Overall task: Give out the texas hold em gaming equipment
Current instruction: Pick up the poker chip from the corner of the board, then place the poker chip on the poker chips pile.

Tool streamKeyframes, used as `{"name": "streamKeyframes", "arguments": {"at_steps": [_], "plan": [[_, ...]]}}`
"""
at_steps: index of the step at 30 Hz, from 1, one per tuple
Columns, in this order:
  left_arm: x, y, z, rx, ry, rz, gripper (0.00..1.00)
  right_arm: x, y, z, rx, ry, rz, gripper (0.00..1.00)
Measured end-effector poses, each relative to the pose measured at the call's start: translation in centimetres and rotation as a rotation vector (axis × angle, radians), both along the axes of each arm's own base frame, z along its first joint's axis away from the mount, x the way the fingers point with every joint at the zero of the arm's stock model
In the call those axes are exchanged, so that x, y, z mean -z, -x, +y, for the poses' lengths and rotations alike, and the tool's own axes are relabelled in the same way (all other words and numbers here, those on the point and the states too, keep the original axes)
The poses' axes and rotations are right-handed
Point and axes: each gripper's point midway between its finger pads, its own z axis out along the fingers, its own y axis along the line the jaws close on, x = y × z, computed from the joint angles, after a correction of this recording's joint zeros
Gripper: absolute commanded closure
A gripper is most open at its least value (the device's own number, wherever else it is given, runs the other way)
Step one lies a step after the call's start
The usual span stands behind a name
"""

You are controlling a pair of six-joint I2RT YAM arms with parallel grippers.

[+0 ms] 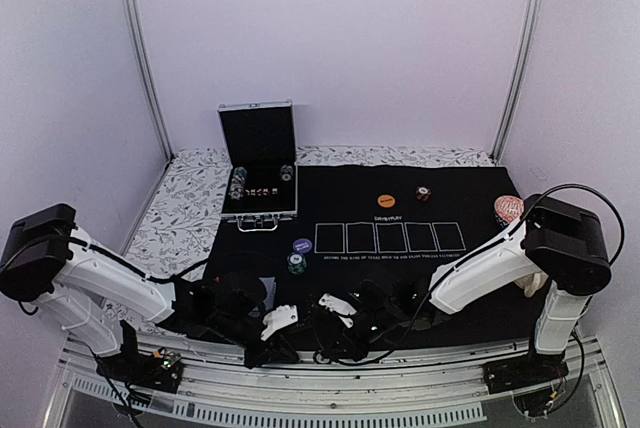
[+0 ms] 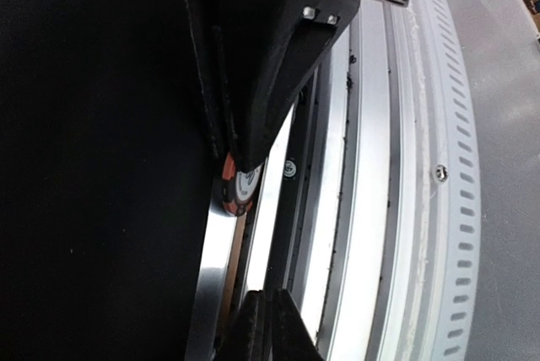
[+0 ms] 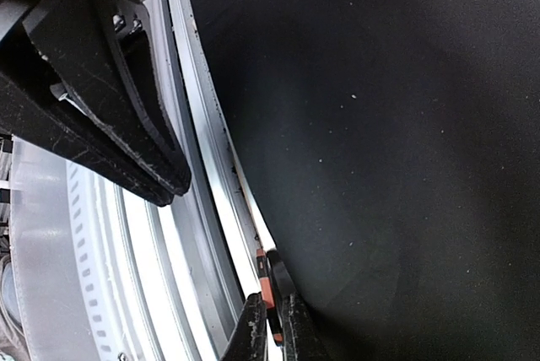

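My right gripper [image 3: 272, 298] is shut on a red-black poker chip [image 3: 265, 277], held on edge over the mat's near edge. The left wrist view shows that same chip [image 2: 240, 188] pinched at the tip of the right fingers [image 2: 253, 83]. My left gripper [image 2: 269, 293] is shut with nothing in it. Seen from above, both grippers sit low and close together at the near edge, left [image 1: 272, 336] and right [image 1: 335, 326]. On the mat lie an orange chip [image 1: 387, 201], a red-black chip [image 1: 423, 193], a blue chip [image 1: 302, 245] and a green chip [image 1: 296, 263].
An open metal case [image 1: 258, 163] with more chips stands at the back left. The black mat [image 1: 470, 278] carries five white printed rectangles. A red-and-white patterned object [image 1: 508, 210] rests at its right edge. Aluminium rails [image 1: 400, 388] run just below the grippers.
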Motion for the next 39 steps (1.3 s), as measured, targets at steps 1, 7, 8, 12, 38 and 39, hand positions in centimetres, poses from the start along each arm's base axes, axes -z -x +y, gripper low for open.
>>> {"name": "streamKeyframes", "arguments": {"at_steps": [1, 7, 8, 12, 38, 39], "plan": [[0.0, 0.0, 0.0, 0.000, 0.000, 0.000, 0.93, 0.0, 0.0, 0.0, 0.000, 0.000, -0.001, 0.97], [-2.6, -0.2, -0.1, -0.003, 0.063, -0.032, 0.85, -1.1, 0.0, -0.6, 0.015, 0.017, -0.009, 0.97], [-3.8, -0.3, -0.2, -0.006, 0.097, -0.050, 0.83, -2.3, -0.1, -0.7, 0.023, 0.005, -0.004, 0.97], [-8.5, -1.3, -0.6, -0.039, 0.225, -0.137, 0.74, -8.5, -1.6, -0.9, 0.066, -0.107, -0.015, 0.97], [-16.9, -13.7, 5.3, -0.616, 0.199, -0.379, 0.27, -11.9, -40.3, -27.5, 1.093, -0.214, 0.011, 0.98], [-16.8, -13.8, 5.5, -0.621, 0.195, -0.378, 0.27, -11.8, -41.0, -27.6, 1.098, -0.218, 0.015, 0.98]]}}
